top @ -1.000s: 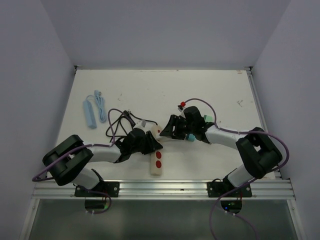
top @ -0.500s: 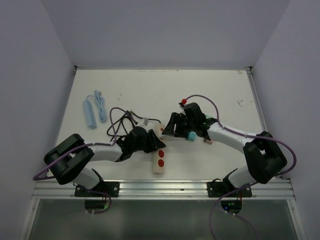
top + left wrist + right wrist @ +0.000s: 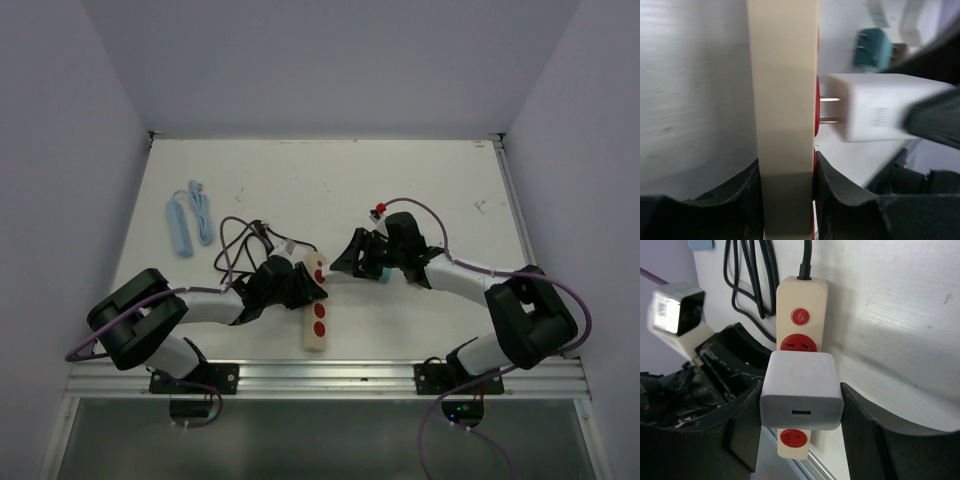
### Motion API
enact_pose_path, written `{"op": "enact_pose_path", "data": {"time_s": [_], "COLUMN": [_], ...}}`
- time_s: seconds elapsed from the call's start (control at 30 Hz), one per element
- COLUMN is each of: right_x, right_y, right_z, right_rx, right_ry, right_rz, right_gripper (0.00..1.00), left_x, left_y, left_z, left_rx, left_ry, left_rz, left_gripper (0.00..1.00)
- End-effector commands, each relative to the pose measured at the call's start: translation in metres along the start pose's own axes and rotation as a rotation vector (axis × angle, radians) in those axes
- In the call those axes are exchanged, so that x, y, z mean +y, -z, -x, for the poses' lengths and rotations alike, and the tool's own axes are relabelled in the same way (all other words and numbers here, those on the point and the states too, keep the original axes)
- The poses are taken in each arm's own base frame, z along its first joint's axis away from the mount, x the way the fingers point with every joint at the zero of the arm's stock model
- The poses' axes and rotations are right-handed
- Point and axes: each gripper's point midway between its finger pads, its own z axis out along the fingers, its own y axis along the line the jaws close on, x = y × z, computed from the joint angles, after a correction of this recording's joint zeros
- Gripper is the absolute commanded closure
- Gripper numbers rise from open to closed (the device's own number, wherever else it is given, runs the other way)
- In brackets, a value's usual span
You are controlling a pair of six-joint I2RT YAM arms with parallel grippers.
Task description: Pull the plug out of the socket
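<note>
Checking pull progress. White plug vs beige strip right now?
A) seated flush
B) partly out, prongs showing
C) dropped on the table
B: the left wrist view shows two bare prongs between the white plug and the beige strip, with the right gripper clamping the plug.

Seen from above, the right gripper (image 3: 345, 262) largely hides the plug (image 3: 801, 390); the left gripper (image 3: 303, 287) covers part of the power strip (image 3: 316, 325).

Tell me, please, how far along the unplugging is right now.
Partly done: the left gripper clamps the beige power strip and the right gripper grips the white plug. In hand: the plug stands off the strip, its prongs bared, their tips at the red outlet; whether they are fully out is unclear. Left: draw the plug clear.
</note>
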Motion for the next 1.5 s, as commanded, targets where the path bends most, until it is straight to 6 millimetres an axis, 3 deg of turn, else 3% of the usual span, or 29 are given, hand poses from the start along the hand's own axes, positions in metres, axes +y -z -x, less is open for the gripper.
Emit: {"op": "enact_pose_path", "data": {"time_s": [0.0, 0.1, 0.3, 0.4, 0.57, 0.67, 0.8, 1.0, 1.2, 1.33, 1.47], "right_x": [0.036, 0.032, 0.042, 0.041, 0.006, -0.006, -0.021, -0.036, -0.056, -0.066, -0.078], "right_y": [0.028, 0.033, 0.043, 0.051, 0.065, 0.073, 0.067, 0.053, 0.026, 0.012, 0.002], "right_z": [0.043, 0.047, 0.060, 0.079, 0.121, 0.147, 0.173, 0.203, 0.206, 0.196, 0.182], "right_rx": [-0.134, -0.143, -0.169, -0.234, -0.391, -0.477, -0.535, -0.567, -0.531, -0.481, -0.436], "right_ry": [0.076, 0.082, 0.123, 0.194, 0.319, 0.370, 0.391, 0.426, 0.447, 0.471, 0.459], "right_rz": [0.116, 0.047, 0.002, -0.074, -0.338, -0.454, -0.561, -0.674, -0.726, -0.765, -0.785], "right_gripper": [1.00, 1.00, 1.00, 1.00, 1.00, 1.00, 1.00, 0.92, 0.84, 0.67, 0.57], "left_x": [0.129, 0.131, 0.130, 0.129, 0.126, 0.125, 0.123, 0.120, 0.117, 0.114, 0.114], "left_y": [0.026, 0.026, 0.024, 0.024, 0.023, 0.021, 0.020, 0.019, 0.017, 0.015, 0.014], "left_z": [-0.023, -0.024, -0.023, -0.023, -0.023, -0.024, -0.025, -0.024, -0.023, -0.023, -0.024], "left_rx": [0.017, 0.019, 0.026, 0.025, 0.029, 0.037, 0.043, 0.039, 0.041, 0.046, 0.052], "left_ry": [0.060, 0.062, 0.060, 0.057, 0.052, 0.048, 0.044, 0.036, 0.026, 0.016, 0.013], "left_rz": [0.482, 0.493, 0.495, 0.489, 0.468, 0.462, 0.454, 0.436, 0.413, 0.402, 0.399], "left_gripper": [1.00, 1.00, 1.00, 1.00, 1.00, 1.00, 1.00, 1.00, 1.00, 1.00, 1.00]}}
